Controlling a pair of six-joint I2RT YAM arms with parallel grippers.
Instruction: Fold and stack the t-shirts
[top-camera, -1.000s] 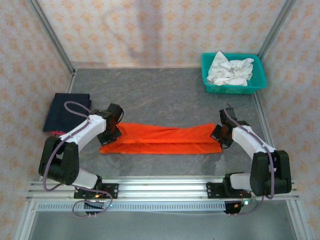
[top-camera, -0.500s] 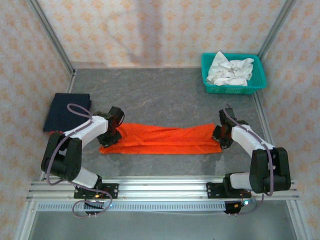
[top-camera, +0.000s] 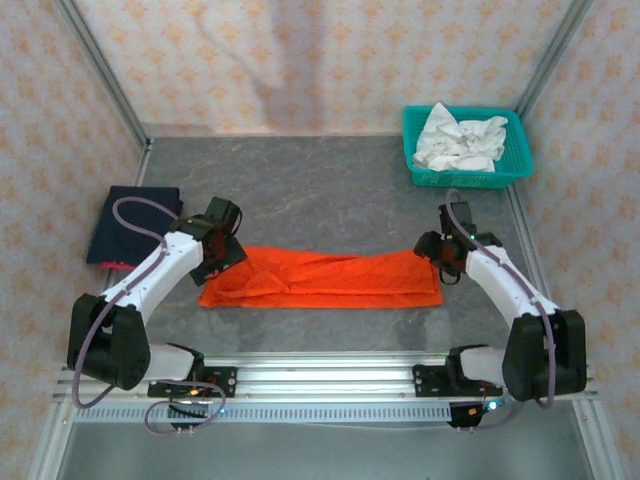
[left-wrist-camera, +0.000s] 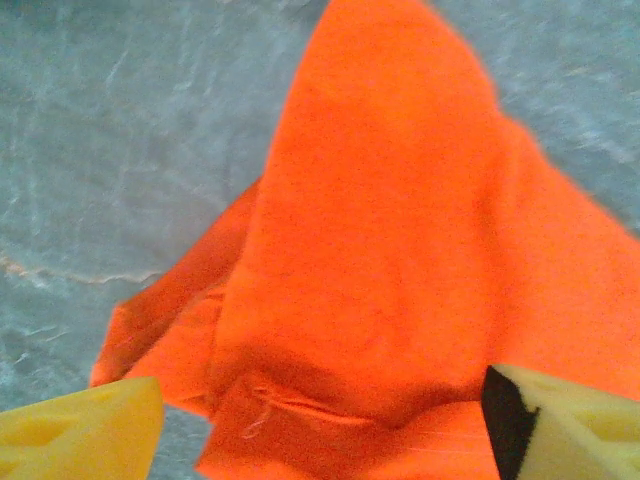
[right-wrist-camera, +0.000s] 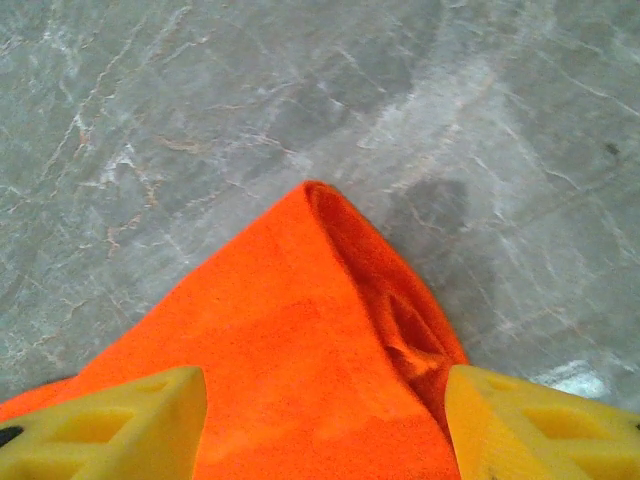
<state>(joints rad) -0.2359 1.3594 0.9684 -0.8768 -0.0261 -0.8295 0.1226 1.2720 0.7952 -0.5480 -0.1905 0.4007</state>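
**Tabletop: three items on it**

Surface is a grey marbled tabletop (top-camera: 330, 190). Near the front edge lies the orange-red t-shirt (top-camera: 320, 278), flat, folded into a long band running left to right, a bit rumpled at its left end. At the far left sits the navy t-shirt (top-camera: 125, 220), folded, apart from the orange one. Back right corner: teal lattice basket (top-camera: 467, 179).

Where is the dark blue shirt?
In the top view, the dark blue shirt lies at the left edge of the table, just left of the orange shirt, across from the teal basket at the far right.
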